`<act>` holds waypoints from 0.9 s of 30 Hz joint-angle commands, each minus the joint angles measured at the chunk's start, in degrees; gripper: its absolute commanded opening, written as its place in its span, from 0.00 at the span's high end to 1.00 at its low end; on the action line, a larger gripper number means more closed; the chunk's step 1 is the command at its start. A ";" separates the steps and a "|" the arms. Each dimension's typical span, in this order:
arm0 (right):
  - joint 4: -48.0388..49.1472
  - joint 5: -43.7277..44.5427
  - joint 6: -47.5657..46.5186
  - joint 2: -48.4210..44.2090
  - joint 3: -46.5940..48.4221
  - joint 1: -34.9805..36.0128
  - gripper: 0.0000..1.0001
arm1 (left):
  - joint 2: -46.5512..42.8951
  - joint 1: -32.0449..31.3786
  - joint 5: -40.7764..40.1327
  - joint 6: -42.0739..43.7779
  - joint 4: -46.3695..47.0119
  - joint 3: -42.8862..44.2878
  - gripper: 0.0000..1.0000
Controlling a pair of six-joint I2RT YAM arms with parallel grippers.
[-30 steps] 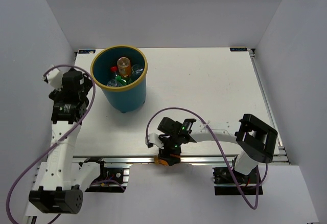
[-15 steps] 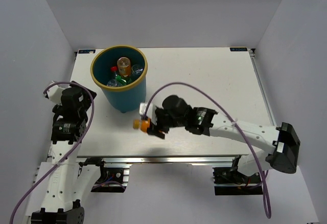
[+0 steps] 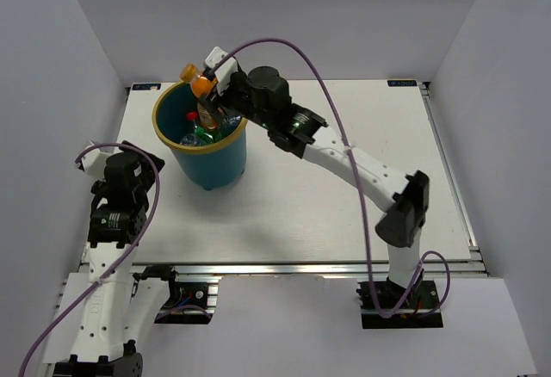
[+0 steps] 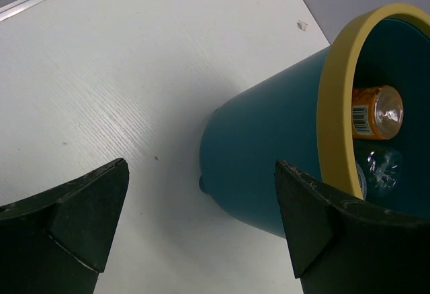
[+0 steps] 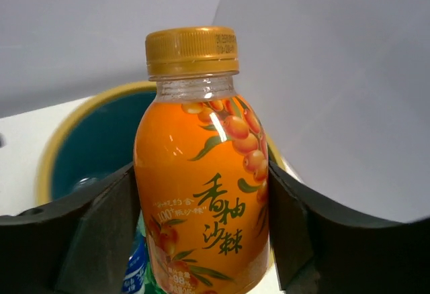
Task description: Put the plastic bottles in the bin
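Orange bottle [image 5: 201, 193] stands upright between the two fingers [image 5: 101, 233] of the right hand [image 3: 201, 83], which is clamped on its lower body, one finger at each side. Held so, it hangs over the bin [image 3: 211, 166], near the far part of the yellow rim. Its gold cap carries a small printed code, too fine to read. The label shows orange berries with green leaves, dark green Chinese characters and a small "100". Inside the bin lie other bottles, among them a second orange bottle [image 4: 376, 111] with a barcode. The left hand [image 4: 199, 193] is beside the bin over the white tabletop [image 3: 344, 153], its fingers wide apart.
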 commanded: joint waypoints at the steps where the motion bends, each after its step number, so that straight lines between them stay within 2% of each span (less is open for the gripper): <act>1: -1.96 0.53 3.25 4.40 5.80 -1.29 0.18 | -0.17 0.27 -1.10 -0.59 0.90 -0.61 0.02; 2: -1.96 0.79 4.30 5.54 7.72 -1.73 0.11 | -0.08 0.27 -1.01 -0.59 0.90 -0.61 0.02; 7: -1.88 -2.71 7.65 4.15 9.59 -3.93 0.11 | 0.10 0.27 -1.71 -0.85 0.64 -0.43 0.02; 8: -1.88 -6.37 8.00 2.40 9.15 -4.98 0.11 | 0.10 0.35 -1.88 -0.94 0.64 -0.43 0.02; 11: -0.65 -10.43 10.89 -2.26 5.29 -7.26 0.11 | 0.27 0.27 -2.59 -1.47 0.73 -0.35 0.02; 15: 0.32 -12.91 16.43 -9.38 -3.14 -14.55 0.11 | 1.15 0.27 -3.03 -1.73 1.25 -0.52 0.02; 18: 2.77 -12.91 22.40 -17.63 -16.74 -21.84 0.11 | 1.76 0.27 -2.59 -1.03 2.39 -0.96 0.02; 19: 6.87 -12.91 23.98 -22.87 -26.35 -23.77 0.11 | 1.94 0.27 -2.94 -0.86 2.66 -1.05 0.02; 22: 13.22 -10.46 30.22 -32.99 -40.91 -31.86 0.11 | 2.73 0.27 -3.81 -0.85 4.06 -1.14 0.02; 23: 14.02 -8.54 32.50 -35.21 -49.13 -35.53 0.11 | 2.91 0.27 -4.08 -0.77 4.68 -1.14 0.02; 24: 14.47 -6.78 33.48 -37.06 -52.61 -37.31 0.11 | 3.60 0.27 -4.52 -0.85 5.64 -1.22 0.02; 25: 14.04 1.07 34.53 -40.47 -55.69 -38.37 0.11 | 4.05 0.27 -5.48 -0.85 6.17 -0.96 0.02; 27: 12.98 6.84 34.99 -42.87 -61.94 -38.47 0.11 | 5.71 0.27 -6.98 -0.77 7.05 -0.61 0.02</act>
